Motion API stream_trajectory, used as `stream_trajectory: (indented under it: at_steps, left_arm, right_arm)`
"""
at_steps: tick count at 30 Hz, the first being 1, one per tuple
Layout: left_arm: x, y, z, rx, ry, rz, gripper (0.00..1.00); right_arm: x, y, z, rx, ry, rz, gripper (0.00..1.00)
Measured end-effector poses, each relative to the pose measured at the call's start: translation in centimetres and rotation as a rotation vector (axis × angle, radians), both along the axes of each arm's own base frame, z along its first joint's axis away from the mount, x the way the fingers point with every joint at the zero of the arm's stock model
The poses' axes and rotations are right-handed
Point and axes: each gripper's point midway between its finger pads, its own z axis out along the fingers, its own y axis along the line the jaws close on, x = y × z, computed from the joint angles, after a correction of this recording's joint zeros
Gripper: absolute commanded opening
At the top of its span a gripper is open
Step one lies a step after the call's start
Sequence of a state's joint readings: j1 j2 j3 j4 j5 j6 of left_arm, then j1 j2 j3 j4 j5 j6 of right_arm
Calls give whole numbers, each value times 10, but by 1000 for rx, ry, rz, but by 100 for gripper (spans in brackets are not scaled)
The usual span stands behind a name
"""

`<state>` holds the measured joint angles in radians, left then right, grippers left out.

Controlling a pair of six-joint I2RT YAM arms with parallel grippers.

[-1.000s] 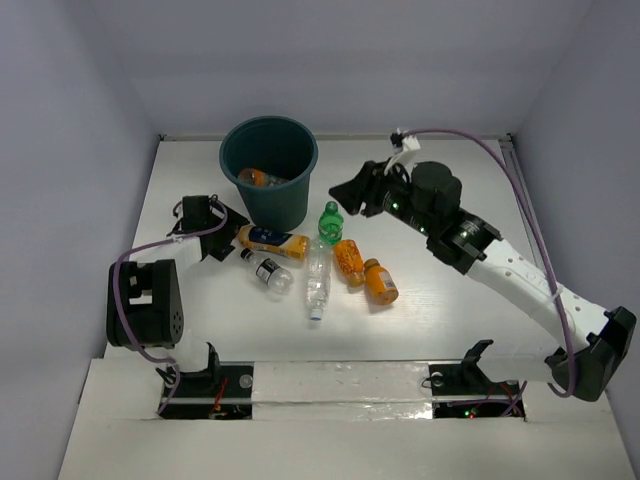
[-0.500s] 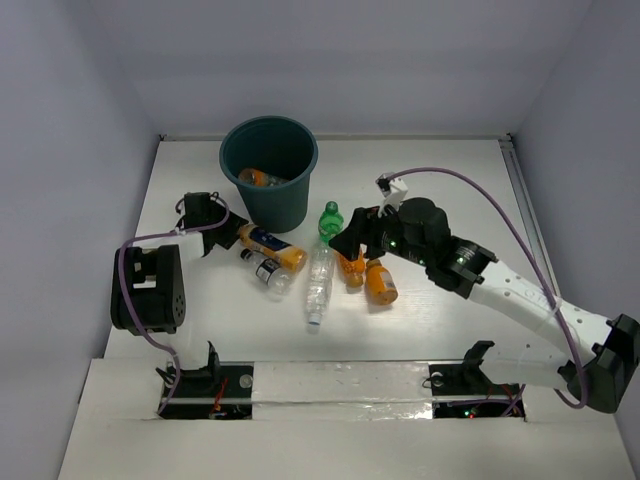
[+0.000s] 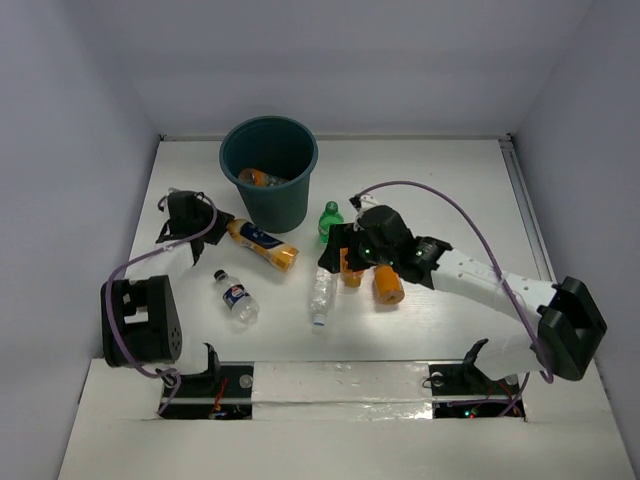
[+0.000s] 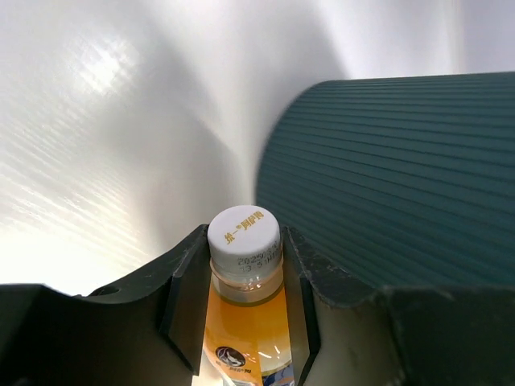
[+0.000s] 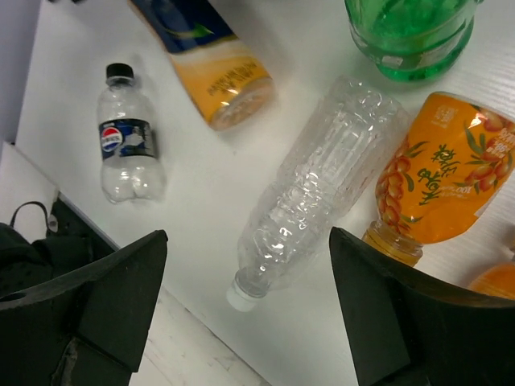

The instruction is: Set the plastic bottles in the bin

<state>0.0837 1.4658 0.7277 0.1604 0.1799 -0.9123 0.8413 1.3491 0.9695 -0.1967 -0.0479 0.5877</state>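
Bin (image 3: 268, 170): far on surface (image 3: 450, 190); orange bottle (image 3: 254, 178) inside, partly hidden by rim. Capped bottle (image 4: 244, 237): beside bin, neck clamped by left jaws. Clear bottle (image 5: 314, 193), green bottle (image 5: 410, 32) (cut off), fruit-label bottle (image 5: 438, 177): below wide-open, empty right jaws. Short bottle (image 3: 236, 298): set apart, leftward.

bin (image 4: 386, 177): the left wrist view shows only its ribbed wall and base edge; rim lies beyond the edges
gripped orange bottle (image 4: 244, 322): body cut off by that view's bottom edge; overhead, its cap is hidden under the left gripper (image 3: 220, 223)
bottle in the bin (image 3: 262, 178): mostly hidden behind the wall; only an orange patch shows
green bottle (image 5: 410, 32): lower part alone shows; the rest is cut off by the top edge
corner orange bottle (image 5: 497, 281): a sliver at the right edge
label print overhead: too small to read
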Motion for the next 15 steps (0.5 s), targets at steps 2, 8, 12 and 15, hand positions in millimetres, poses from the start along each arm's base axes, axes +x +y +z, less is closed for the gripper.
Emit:
stream_trajectory:
  at_steps: [2,8,12,15]
  left_arm:
    - [-1,3,19,20,-46,-2,1]
    - [-13,5,66,69,-153,-12,0]
    - [-27,5,88,87,-190,-17,0]
    - [-41,5,111,104,-225,-16,0]
  right_arm:
    - [4,1,-11,-25,23,-24,90]
    - [18,3,-45,-91,88,-111,90]
    - [25,4,-69,-144,132,-152,90]
    - [30,7,-79,-166,149,-169,89]
